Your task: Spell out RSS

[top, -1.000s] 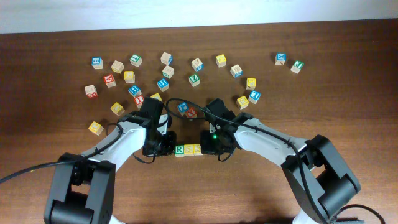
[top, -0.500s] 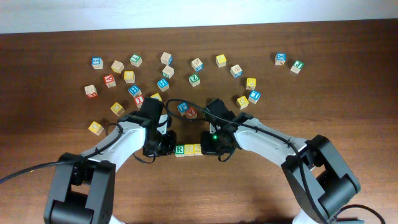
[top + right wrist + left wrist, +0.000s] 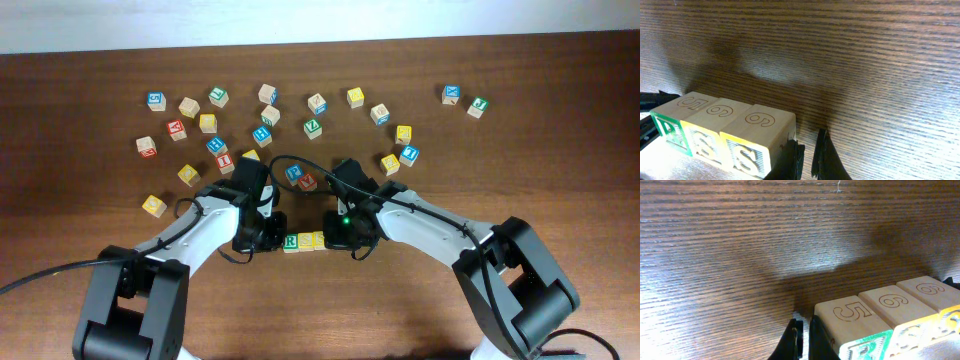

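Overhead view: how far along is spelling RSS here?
Done: the R block, first S block and second S block sit touching in one row, reading RSS. In hand: the left tool and right tool, both closed, flank the row's ends, apparently squaring it; neither holds a block. Left: probably only backing the arms away.

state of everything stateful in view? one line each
R block, row's left end, touching its neighbour.
Middle S block, touching both neighbours.
End S block, row's right end.
Left claw, shut, empty, at the R block's side.
Right claw, shut, empty, at the end S block's side.
Loose blocks, scattered.
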